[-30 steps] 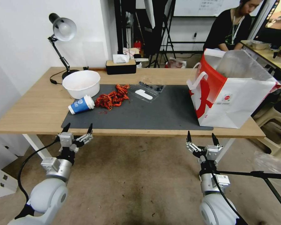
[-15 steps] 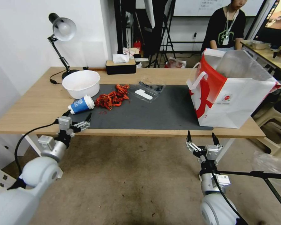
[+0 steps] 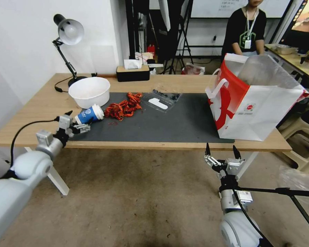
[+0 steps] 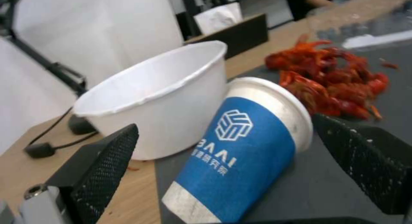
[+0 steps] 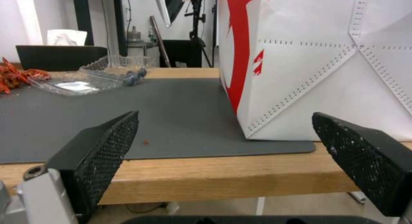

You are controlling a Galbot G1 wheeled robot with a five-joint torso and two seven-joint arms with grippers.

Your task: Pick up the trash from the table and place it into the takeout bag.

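One left gripper (image 3: 78,120) has reached the blue cup (image 3: 89,115).

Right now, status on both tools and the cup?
Left tool open, fingers either side of blue cup lying on mat. Right tool open, in front of table edge. White bowl close behind cup.

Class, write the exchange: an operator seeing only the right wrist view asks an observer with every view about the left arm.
Operator: Where is the left tool?
Observer: It is at the table's near left edge, open around the blue cup.
Operator: How does the cup lie?
Observer: On its side, lid toward the red shells, beside a white bowl.
Operator: And my right tool?
Observer: It is held open in front of the table edge, short of the takeout bag.
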